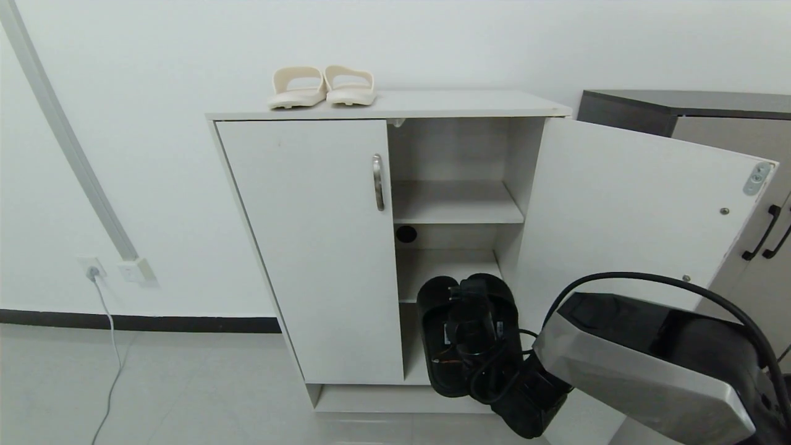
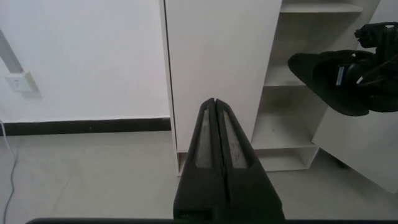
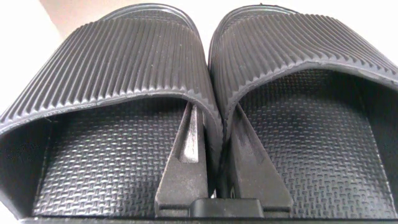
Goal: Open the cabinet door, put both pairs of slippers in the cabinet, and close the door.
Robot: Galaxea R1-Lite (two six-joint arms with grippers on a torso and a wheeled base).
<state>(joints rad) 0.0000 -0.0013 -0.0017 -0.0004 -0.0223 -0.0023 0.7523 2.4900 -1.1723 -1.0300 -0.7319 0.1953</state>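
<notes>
Slippers, the black pair (image 1: 468, 334), are hanging at lower centre before the open right side of the cabinet (image 1: 463, 102), the right gripper (image 3: 214, 127) pinching their inner walls together. The beige pair (image 1: 322, 86) is sitting on the cabinet top, upper centre. The left gripper (image 2: 214, 109) is hovering closed, empty.

The cabinet (image 1: 469, 102) stands open in its right half at frame centre, shelves (image 1: 454, 204) reachable; my black slippers (image 1: 469, 334) hang before the lower ones. The shut left door (image 1: 309, 247) bars centre-left, and the open door (image 1: 630, 210) walls the right.
</notes>
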